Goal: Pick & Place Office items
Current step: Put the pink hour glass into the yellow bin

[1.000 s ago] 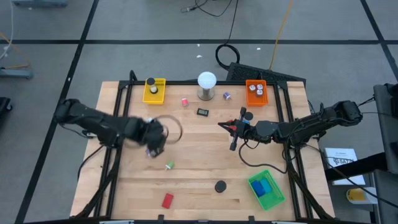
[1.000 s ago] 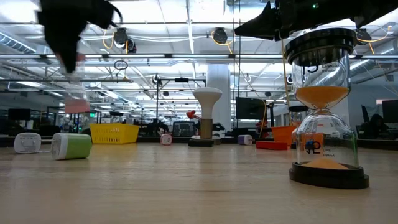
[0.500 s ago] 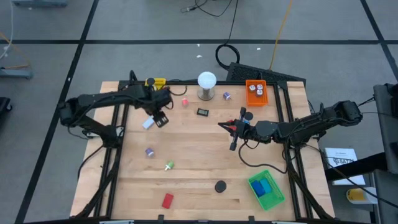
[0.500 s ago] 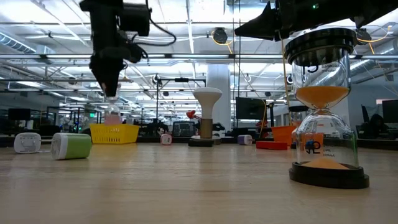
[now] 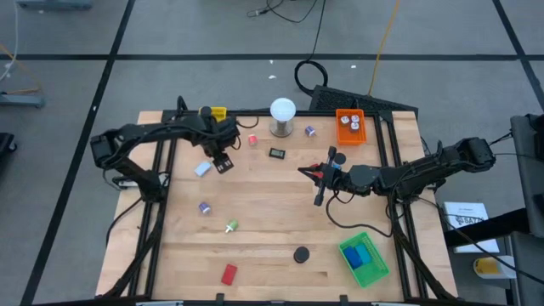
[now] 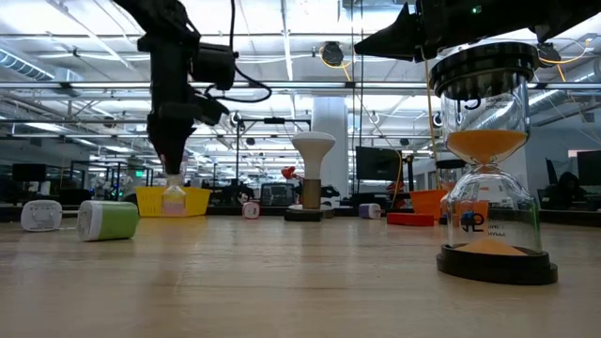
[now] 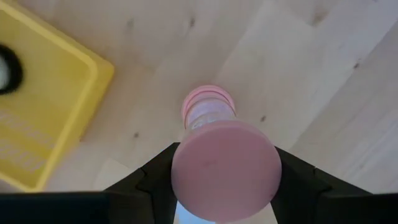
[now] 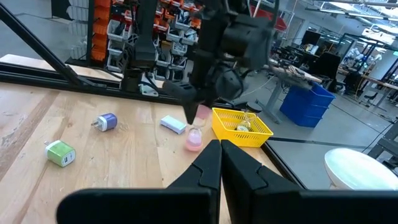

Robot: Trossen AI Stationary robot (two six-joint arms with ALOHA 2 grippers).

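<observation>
- the pink hourglass, carried since the earlier frame from mid-tabletop toward the yellow tray, is now hanging just beside it.
- the left hand is grasping it by the top.
- the right hand is staying clenched, empty, over the tabletop.

Three trays are sitting on the table: a yellow tray, an orange tray and a green tray. Two purple bits, two red blocks, one green bit, one black round piece and one white ball are lying or standing among them. Several hourglasses are showing, among them a pink hourglass and an orange-sand hourglass.
</observation>
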